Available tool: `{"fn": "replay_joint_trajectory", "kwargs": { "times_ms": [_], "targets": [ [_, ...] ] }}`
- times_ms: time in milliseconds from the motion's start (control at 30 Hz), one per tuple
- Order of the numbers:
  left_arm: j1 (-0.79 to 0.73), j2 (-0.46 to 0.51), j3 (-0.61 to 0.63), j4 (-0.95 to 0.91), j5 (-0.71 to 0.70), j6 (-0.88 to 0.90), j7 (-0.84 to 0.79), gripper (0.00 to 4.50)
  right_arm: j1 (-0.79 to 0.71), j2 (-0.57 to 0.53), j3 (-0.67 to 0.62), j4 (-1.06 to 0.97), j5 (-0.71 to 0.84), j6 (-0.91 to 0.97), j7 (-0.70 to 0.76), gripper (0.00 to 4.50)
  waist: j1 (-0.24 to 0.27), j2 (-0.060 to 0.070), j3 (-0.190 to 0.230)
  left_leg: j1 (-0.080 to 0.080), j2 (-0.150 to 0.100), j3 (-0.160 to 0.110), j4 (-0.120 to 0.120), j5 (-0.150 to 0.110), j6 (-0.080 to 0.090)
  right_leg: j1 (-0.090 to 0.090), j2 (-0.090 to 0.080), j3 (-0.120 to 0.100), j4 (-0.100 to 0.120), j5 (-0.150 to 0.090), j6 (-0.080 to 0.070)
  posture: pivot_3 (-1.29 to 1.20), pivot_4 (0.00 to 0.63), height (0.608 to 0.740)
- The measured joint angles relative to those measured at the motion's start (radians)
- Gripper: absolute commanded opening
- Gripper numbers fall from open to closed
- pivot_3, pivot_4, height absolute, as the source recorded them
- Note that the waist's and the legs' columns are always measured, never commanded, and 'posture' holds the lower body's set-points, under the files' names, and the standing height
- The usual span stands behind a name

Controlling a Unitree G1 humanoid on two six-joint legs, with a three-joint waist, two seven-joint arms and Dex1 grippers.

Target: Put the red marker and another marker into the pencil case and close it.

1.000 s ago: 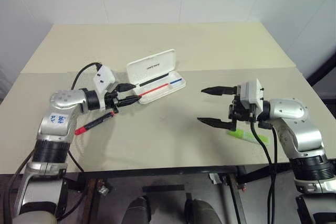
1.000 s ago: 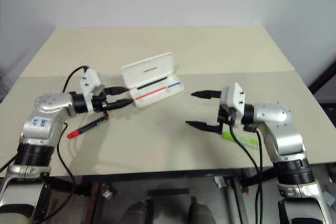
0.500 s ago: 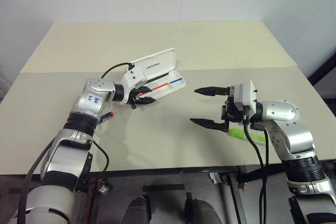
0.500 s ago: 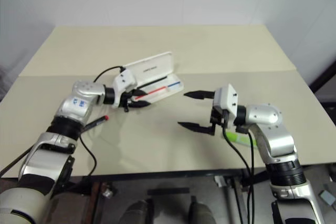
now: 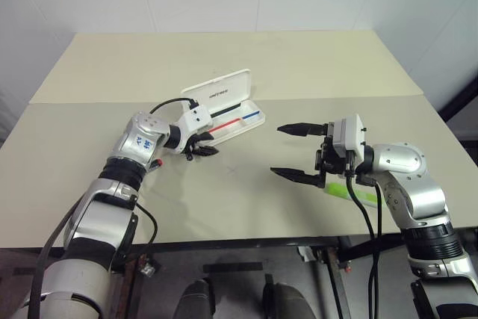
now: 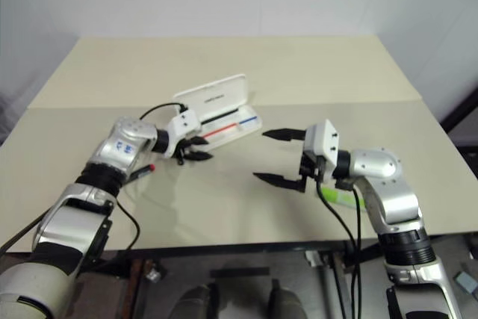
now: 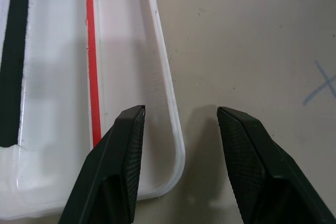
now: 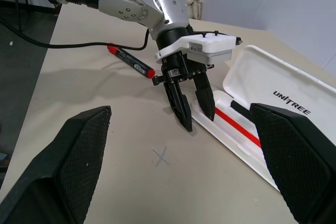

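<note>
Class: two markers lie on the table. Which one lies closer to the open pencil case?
The red marker, lying behind the left gripper near the case. The green marker lies farther off, under the right arm.

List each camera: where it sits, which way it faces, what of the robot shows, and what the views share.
Left and right eye views: on the head, facing forward and down over the table; both arms show.
Left wrist view: looks along the left claw, open astride the rim of the pencil case.
Right wrist view: looks along the open right claw toward the left claw, the red marker and the case.
Shared: all views show the open case.
</note>
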Motion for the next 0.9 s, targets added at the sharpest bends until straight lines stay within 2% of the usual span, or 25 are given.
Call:
{"fn": "replay_joint_trajectory", "kwargs": {
  "times_ms": [67, 133, 200, 333, 600, 700, 900],
  "targets": [
    [-0.011, 0.0, -0.013, 0.013, 0.013, -0.005, 0.0, 2.26, 0.0, -0.006, -0.002, 0.0, 0.0, 0.0, 0.002, 4.5, -0.001, 0.0, 0.0, 0.0, 0.0, 0.0, 0.001, 0.0, 0.0, 0.0, 0.0, 0.0, 0.001, 0.0, 0.0, 0.0, 0.15, 0.74],
    [-0.021, 0.0, -0.024, 0.023, 0.029, -0.011, 0.002, 1.92, 0.0, -0.014, -0.005, 0.0, 0.001, 0.0, 0.006, 4.5, -0.003, 0.0, 0.0, 0.0, 0.0, 0.0, 0.002, -0.001, 0.001, 0.0, 0.0, 0.0, 0.002, 0.0, 0.0, 0.0, 0.15, 0.74],
    [-0.033, -0.001, -0.024, 0.049, 0.04, -0.02, 0.011, 1.4, 0.001, -0.03, -0.008, 0.0, 0.003, 0.0, 0.019, 4.5, -0.006, 0.0, 0.0, 0.0, 0.0, 0.0, 0.004, -0.002, 0.004, 0.0, 0.0, 0.001, 0.004, 0.0, 0.0, 0.0, 0.15, 0.74],
    [-0.04, -0.007, -0.015, 0.071, 0.043, -0.036, 0.017, 0.06, 0.0, -0.059, -0.041, 0.009, 0.007, 0.001, 0.037, 4.5, -0.01, 0.0, 0.0, 0.001, 0.0, 0.0, 0.005, -0.003, 0.004, 0.0, 0.0, 0.001, 0.005, 0.0, 0.0, 0.0, 0.15, 0.74],
    [-0.037, -0.009, -0.002, 0.074, 0.045, -0.043, 0.012, 0.02, -0.001, -0.06, -0.04, 0.019, 0.007, 0.001, 0.042, 4.5, -0.019, -0.001, -0.001, 0.001, 0.001, 0.0, 0.009, -0.003, 0.005, 0.001, 0.0, 0.002, 0.009, 0.0, 0.0, 0.0, 0.15, 0.74],
    [0.001, -0.002, -0.004, -0.017, 0.044, -0.027, -0.02, 0.02, -0.003, -0.061, -0.04, 0.025, 0.007, 0.002, 0.044, 4.5, -0.019, -0.001, -0.001, 0.001, 0.001, 0.0, 0.008, -0.003, 0.004, 0.0, 0.0, 0.002, 0.008, 0.0, 0.0, 0.0, 0.15, 0.74],
    [0.139, 0.03, -0.024, -0.376, 0.017, 0.09, -0.145, 0.02, -0.009, -0.073, -0.042, 0.037, 0.01, 0.006, 0.055, 4.5, -0.018, -0.001, 0.0, -0.003, 0.001, 0.001, 0.009, -0.003, 0.003, -0.001, 0.0, 0.002, 0.006, 0.0, 0.0, 0.0, 0.15, 0.74]
  ]
}}
